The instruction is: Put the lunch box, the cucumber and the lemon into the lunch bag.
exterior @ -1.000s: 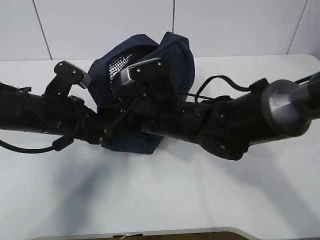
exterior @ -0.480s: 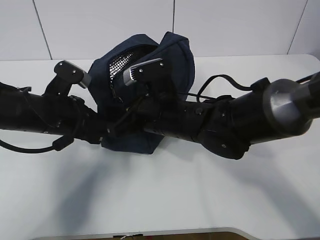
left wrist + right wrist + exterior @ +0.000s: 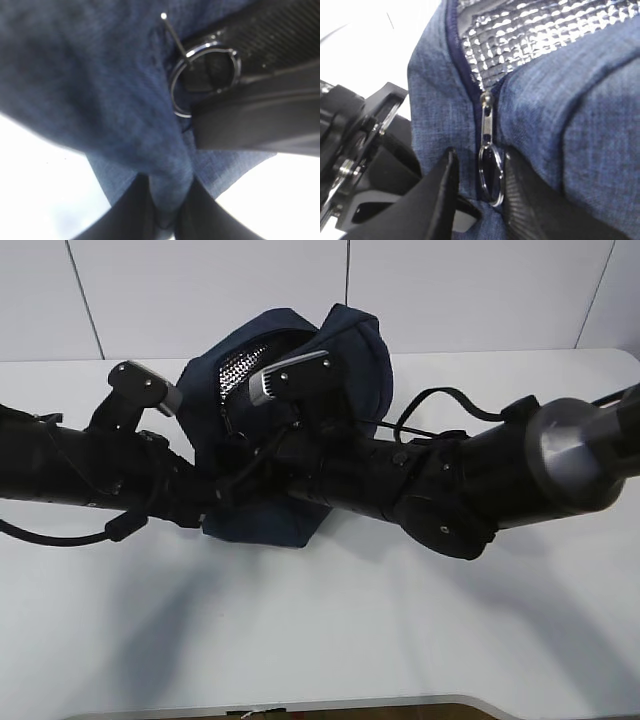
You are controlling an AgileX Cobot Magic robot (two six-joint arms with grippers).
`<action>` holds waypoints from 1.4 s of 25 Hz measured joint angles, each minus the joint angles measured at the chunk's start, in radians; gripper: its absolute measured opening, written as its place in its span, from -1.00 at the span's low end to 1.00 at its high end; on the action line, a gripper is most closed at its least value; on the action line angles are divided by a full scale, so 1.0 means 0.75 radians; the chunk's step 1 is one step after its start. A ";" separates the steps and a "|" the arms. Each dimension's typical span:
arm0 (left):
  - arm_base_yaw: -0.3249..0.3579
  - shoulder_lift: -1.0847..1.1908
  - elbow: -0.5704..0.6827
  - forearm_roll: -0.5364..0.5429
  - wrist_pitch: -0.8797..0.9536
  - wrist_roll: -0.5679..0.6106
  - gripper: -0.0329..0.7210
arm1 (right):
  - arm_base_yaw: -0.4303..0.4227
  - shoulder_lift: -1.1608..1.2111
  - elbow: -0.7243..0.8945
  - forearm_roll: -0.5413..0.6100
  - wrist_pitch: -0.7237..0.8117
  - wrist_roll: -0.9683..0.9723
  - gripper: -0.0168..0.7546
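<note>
Right gripper [image 3: 479, 192] jaws have narrowed around the ring pull [image 3: 490, 175] of the lunch bag [image 3: 285, 390]; a true pinch I cannot tell. Left gripper [image 3: 167, 210], pressed together, pinches bag fabric, so the zip looks next.

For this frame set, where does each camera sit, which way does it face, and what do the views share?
Exterior: raised in front, slanting down at the lunch bag on the white table; both black arms show.
Left wrist: on the left arm, left tool pinching bag fabric.
Right wrist: on the right arm, right tool astride the ring pull below the foil lining.
Shared: both wrist views show the ring pull.
</note>
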 joint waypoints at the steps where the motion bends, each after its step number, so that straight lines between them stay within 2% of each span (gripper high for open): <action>1: 0.000 0.000 0.000 0.000 0.000 0.000 -0.87 | 0.000 0.000 0.000 0.005 -0.003 -0.002 -0.34; 10: 0.000 0.000 0.000 0.000 0.005 0.000 -0.87 | 0.000 0.000 0.000 0.035 -0.005 -0.013 -0.38; 18: 0.000 0.000 0.000 0.000 0.007 0.000 -0.87 | 0.000 0.000 0.000 0.048 -0.005 -0.016 -0.94; 35: 0.000 0.000 0.000 0.000 0.004 0.000 -0.87 | 0.000 -0.117 0.000 0.015 0.144 -0.016 -0.94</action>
